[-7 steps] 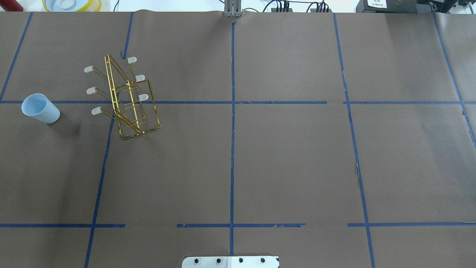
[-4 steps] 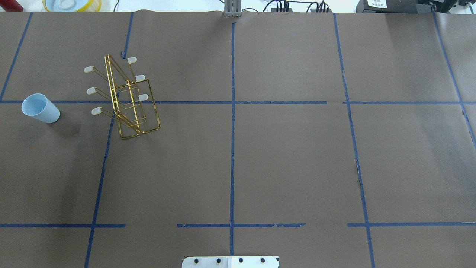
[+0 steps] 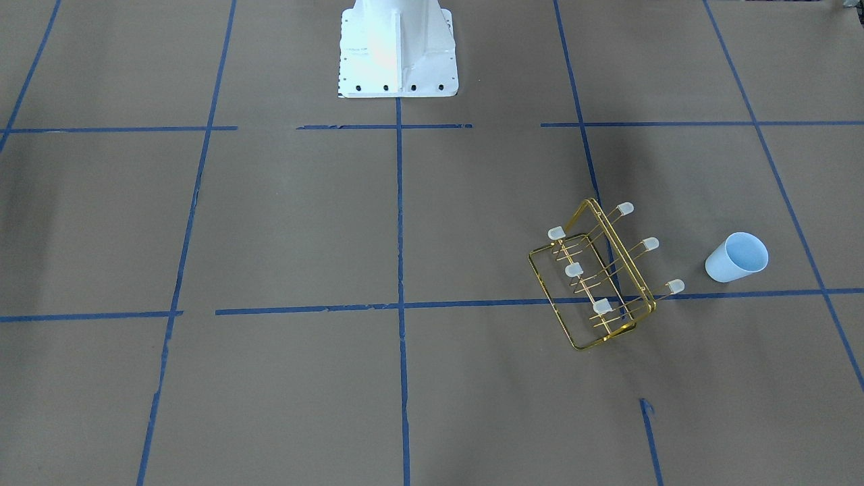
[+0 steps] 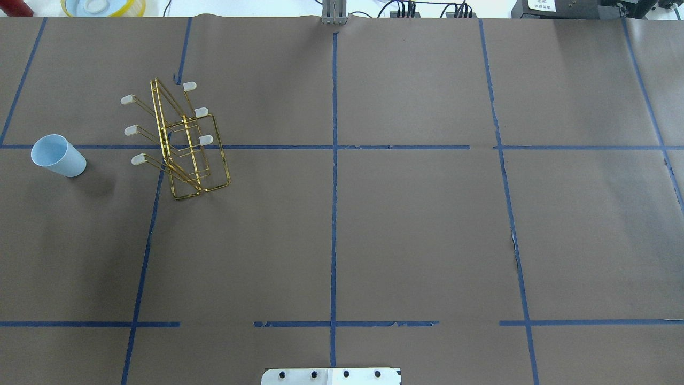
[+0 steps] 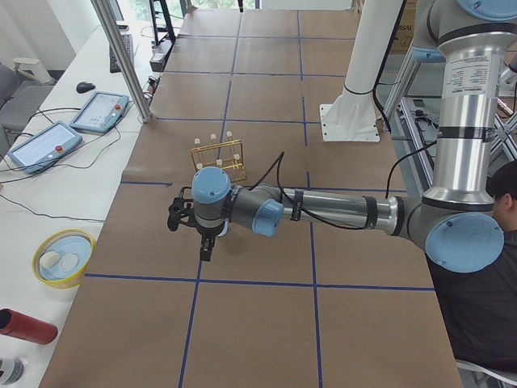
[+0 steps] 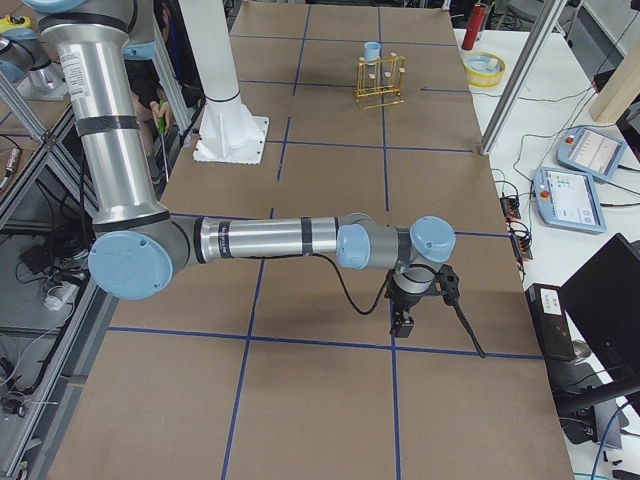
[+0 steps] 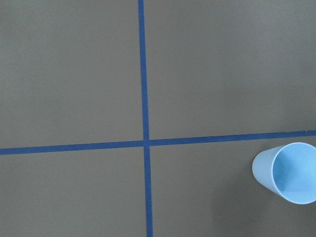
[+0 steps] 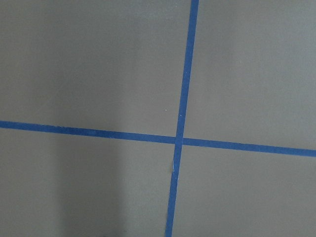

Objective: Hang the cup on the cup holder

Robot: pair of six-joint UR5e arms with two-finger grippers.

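– Brown-paper table (image 4: pixel 417 240), blue tape grid (image 4: pixel 334 214): cup (image 4: pixel 57 155) stands mouth-up, apart from the cup holder (image 4: pixel 187 144), on its robot-left side.
– Yeah, left gripper (image 5: pixel 205 254) hangs on that same side, so it's nearer; right gripper (image 6: pixel 401 325) is far off. Can't tell if either's open or closed.

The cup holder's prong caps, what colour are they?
Whitish caps on the gold cup holder; best in front-facing view.

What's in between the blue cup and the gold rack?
Nothing stands there. In the overhead view, only bare brown paper and a strip of blue tape lie between the cup and the rack.
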